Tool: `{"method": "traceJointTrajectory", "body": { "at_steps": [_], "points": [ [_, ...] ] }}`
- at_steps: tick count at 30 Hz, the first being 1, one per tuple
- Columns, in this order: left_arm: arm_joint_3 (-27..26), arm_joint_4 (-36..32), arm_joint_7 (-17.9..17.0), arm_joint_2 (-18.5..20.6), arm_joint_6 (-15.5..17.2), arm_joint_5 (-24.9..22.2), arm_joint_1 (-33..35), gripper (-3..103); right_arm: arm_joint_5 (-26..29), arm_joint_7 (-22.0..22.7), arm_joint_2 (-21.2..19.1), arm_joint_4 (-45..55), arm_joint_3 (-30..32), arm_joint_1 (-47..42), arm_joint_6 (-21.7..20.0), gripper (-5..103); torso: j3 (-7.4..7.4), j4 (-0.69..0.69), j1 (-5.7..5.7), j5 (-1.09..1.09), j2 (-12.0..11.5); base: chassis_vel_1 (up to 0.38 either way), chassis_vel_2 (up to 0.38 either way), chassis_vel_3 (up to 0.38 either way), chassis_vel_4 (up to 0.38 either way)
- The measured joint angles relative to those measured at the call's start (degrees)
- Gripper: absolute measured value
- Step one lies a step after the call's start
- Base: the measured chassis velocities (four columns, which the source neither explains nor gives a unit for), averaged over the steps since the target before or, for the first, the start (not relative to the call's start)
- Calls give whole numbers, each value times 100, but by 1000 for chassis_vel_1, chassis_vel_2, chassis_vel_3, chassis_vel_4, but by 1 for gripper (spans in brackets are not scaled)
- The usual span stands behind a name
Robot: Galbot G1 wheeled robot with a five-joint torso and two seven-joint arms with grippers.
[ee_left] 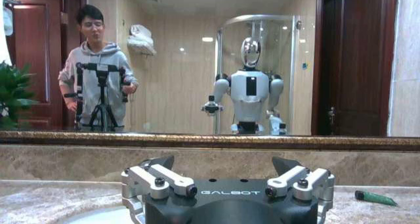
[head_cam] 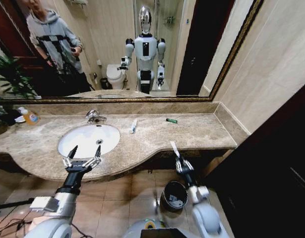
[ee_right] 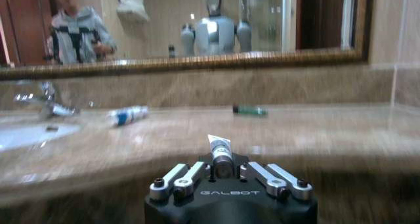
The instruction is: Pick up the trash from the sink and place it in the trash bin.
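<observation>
1. Head view: the left gripper is held out on a level forearm at the front edge of the countertop, just in front of the sink, its fingers spread wide apart with nothing between them. The right gripper is held just in front of the counter's edge, a little above its top, well to the right of the sink, pointing forward and clamped on a slim white tube that sticks forward past the counter lip. The trash bin stands on the tiled floor directly under that gripper. A white-and-blue stick lies on the counter just right of the sink, and a small green piece lies farther right, near the back wall. An orange soap bottle sits left of the sink.

2. Left wrist view: the left gripper's fingers stand wide open, holding nothing, with the sink's rim low beside them and the green piece off to one side on the counter.

3. Right wrist view: the right gripper's fingers are closed on the base of the white tube, which points forward. Beyond it lie the white-and-blue stick and the green piece; the sink and faucet sit at the left.
</observation>
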Motion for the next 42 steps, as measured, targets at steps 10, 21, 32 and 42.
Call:
{"method": "traceJointTrajectory", "body": {
  "at_steps": [10,21,32,42],
  "points": [
    [-1,0,0,0,0,0,0,100,-552,138,183,-1025,-140,-488,781,17,0,1,0,0,0,0,0,0,0],
    [0,0,1,0,0,0,0,100,-640,167,188,-3528,-197,577,855,17,1,1,1,1,-1,0,0,0,0],
    [0,0,0,0,0,0,0,100,-1349,328,106,-5835,-42,1836,1450,17,1,1,1,0,-1,0,0,0,0],
    [0,0,0,0,0,0,0,100,-992,71,182,-7419,-112,3021,1269,17,1,2,1,0,-1,0,0,0,0]
  ]
}}
